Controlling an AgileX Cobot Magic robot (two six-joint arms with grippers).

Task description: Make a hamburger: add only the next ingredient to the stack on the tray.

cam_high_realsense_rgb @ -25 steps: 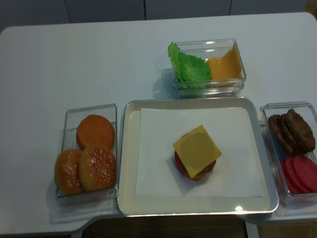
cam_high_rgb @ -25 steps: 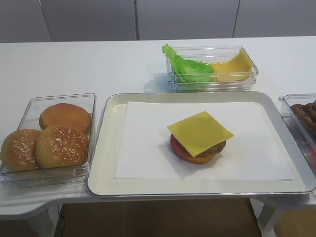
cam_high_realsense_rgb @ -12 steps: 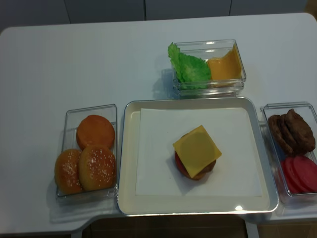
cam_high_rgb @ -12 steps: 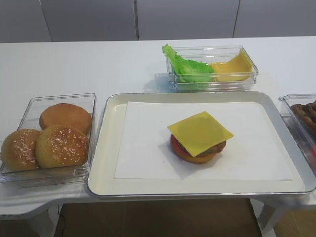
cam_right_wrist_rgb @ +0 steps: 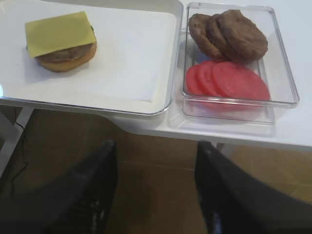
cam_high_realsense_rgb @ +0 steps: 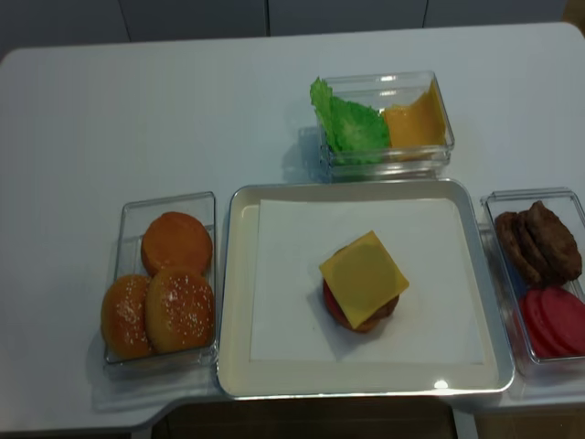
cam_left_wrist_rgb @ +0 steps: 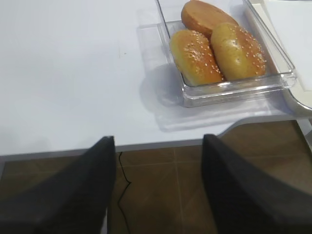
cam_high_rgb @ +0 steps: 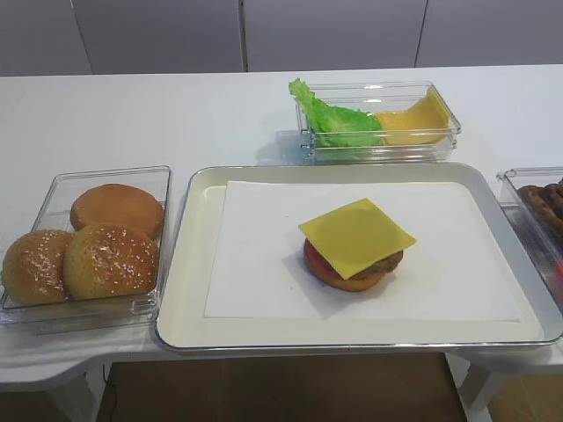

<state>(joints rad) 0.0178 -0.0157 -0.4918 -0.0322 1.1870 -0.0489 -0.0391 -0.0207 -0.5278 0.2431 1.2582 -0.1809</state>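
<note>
A square yellow cheese slice (cam_high_rgb: pixel 357 236) lies flat on top of the stack (cam_high_rgb: pixel 352 274), covering the brown patty, with its corners overhanging. The stack sits on the white paper liner in the cream metal tray (cam_high_rgb: pixel 187 264), a little right of its middle. The right wrist view shows the cheese slice (cam_right_wrist_rgb: pixel 58 33) at upper left. My right gripper (cam_right_wrist_rgb: pixel 156 146) hangs open and empty just past the table's front edge, off the tray's right corner. My left gripper (cam_left_wrist_rgb: pixel 158 139) is open and empty too, just past the table edge in front of the bun container. Neither gripper appears in the high views.
A clear container with two seeded buns and a plain bun bottom (cam_high_rgb: pixel 88 246) stands left of the tray. Behind the tray, another holds lettuce (cam_high_rgb: pixel 339 119) and more cheese (cam_high_rgb: pixel 413 121). On the right, a container holds patties (cam_right_wrist_rgb: pixel 229 34) and red slices (cam_right_wrist_rgb: pixel 229 83).
</note>
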